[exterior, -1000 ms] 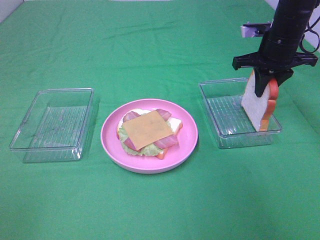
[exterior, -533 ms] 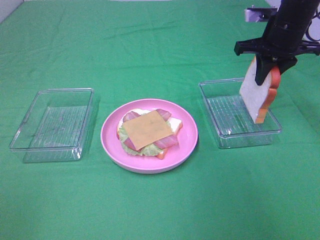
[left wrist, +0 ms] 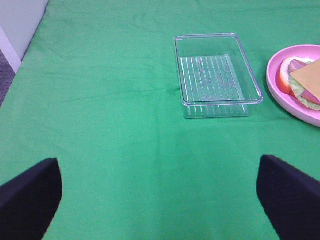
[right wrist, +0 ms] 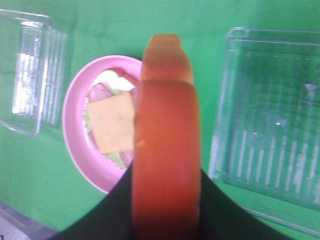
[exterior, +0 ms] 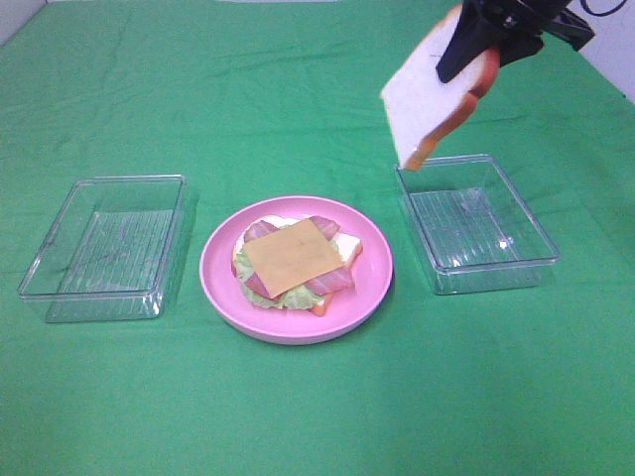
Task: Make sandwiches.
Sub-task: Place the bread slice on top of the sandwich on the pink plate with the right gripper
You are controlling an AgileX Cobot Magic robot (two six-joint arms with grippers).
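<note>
We've got the top slice (exterior: 432,94) pinched in the right gripper (exterior: 474,48), tilted, up above the right tray (exterior: 476,223). The stack (exterior: 296,260) sits centred on the plate (exterior: 220,268). Left jaws wide, idle.

Bright, even overhead light fills all three views. Shadows are soft and short, hugging the pink plate (exterior: 369,288) and the clear trays (exterior: 101,245), whose ribbed bottoms show pale glints. The right wrist view is soft, with the bread crust (right wrist: 166,140) close up and blurred. The left wrist view's lower-corner fingers (left wrist: 29,197) are out of focus.
</note>
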